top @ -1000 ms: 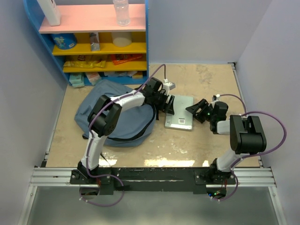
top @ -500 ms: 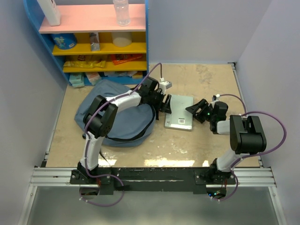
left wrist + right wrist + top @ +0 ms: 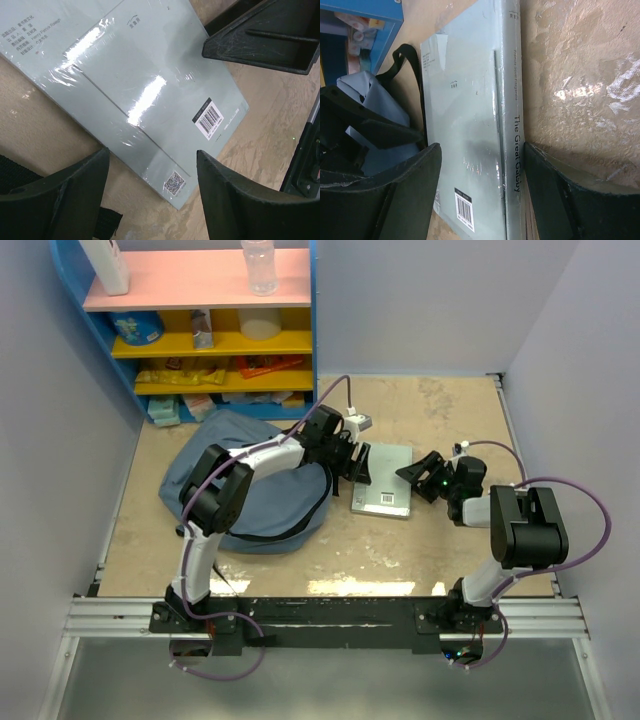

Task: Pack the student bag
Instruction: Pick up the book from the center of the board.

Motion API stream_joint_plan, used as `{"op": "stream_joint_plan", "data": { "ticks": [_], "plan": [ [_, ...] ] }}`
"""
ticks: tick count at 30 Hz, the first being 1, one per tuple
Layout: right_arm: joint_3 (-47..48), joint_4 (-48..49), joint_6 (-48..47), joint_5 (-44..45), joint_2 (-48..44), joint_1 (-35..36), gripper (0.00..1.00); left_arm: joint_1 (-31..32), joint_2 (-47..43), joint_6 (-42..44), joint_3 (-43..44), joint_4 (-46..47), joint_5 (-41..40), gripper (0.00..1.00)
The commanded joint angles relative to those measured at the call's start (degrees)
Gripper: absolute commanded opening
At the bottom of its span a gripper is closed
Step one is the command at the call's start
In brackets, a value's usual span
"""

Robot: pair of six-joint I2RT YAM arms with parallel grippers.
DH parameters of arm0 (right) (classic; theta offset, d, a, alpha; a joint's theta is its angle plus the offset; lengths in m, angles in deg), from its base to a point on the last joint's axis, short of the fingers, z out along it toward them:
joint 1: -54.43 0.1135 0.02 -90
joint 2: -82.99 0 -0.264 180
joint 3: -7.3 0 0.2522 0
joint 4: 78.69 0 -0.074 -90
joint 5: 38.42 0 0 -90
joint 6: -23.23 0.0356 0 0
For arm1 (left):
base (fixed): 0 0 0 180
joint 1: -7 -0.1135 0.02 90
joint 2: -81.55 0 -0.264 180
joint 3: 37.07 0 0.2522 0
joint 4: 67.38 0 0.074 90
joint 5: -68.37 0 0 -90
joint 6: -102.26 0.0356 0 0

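Left gripper (image 3: 353,462): jaws spread, nothing held, poised over the left edge of the book (image 3: 384,490). Contact with the cover cannot be confirmed from its wrist view. Right gripper (image 3: 416,476): also spread and empty, low at the book's spine side, one finger on either side of the edge. The book is pale grey-green and shrink-wrapped. It lies flat on the table (image 3: 450,410), between the two grippers. The student bag (image 3: 205,445) lies slumped just left of the book, partly under the left arm; I cannot tell whether its mouth is open. Behind it stands a stocked shelf (image 3: 200,340). Judgement: this book is not yet packed. Gripping, lifting and feeding it into the bag all remain.
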Motion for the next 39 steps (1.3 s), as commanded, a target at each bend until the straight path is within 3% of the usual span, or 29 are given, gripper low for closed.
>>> {"op": "stream_joint_plan", "data": {
  "ticks": [1, 31, 34, 39],
  "plan": [
    [-1.76, -9.15, -1.17, -0.5, 1.09, 0.96, 0.71, 0.08, 0.28, -0.99, 1.93, 1.51, 0.73, 0.75],
    [-2.46, -8.8, -1.44, -1.55, 0.73, -0.53, 0.71, 1.92, 1.69, -2.31, 4.39, 1.42, 2.05, 0.75],
    [-3.51, -7.14, -0.12, -2.34, 0.91, -0.62, 0.71, 2.71, 1.08, -2.22, 4.92, 1.25, 2.14, 0.75],
    [-9.04, 6.47, 6.46, -8.22, 0.92, -0.89, 0.67, 3.59, 1.34, -2.57, 5.88, 1.42, 1.52, 0.75]
  ]
}}
